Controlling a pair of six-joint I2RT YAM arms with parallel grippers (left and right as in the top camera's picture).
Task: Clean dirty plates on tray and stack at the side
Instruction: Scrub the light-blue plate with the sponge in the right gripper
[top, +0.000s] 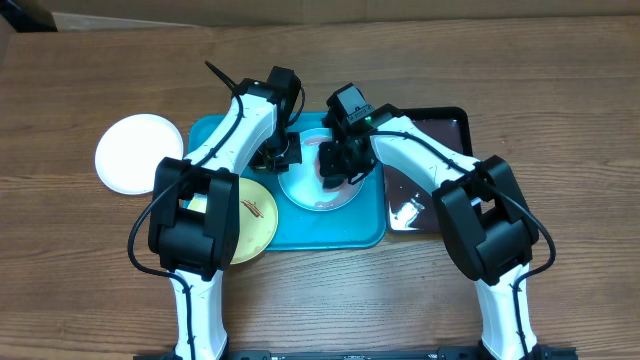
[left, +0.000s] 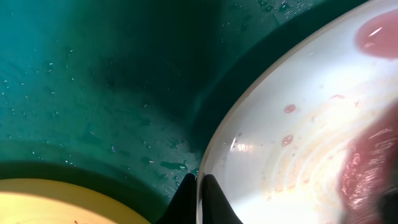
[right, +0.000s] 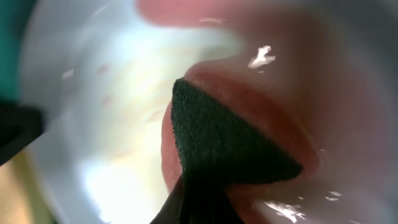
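The light blue plate (top: 312, 197) lies in the middle of the turquoise tray (top: 350, 235). My left gripper (top: 281, 157) is shut on its left rim; the left wrist view shows the fingertips (left: 199, 188) pinching the rim of the plate (left: 292, 143), which bears reddish smears (left: 373, 31). My right gripper (top: 336, 170) is shut on a dark scouring pad (right: 224, 143) pressed onto the plate's inside (right: 106, 124), with blurred pinkish-red around it. The yellow-green plate (top: 252, 222) rests over the tray's front left corner. The white plate (top: 138, 152) lies on the table to the left.
A black glossy tray (top: 440, 130) lies against the turquoise tray's right side, partly under my right arm. The turquoise tray's floor (left: 93, 81) is wet with droplets. The yellow-green plate's rim (left: 56, 202) is close to my left fingertips.
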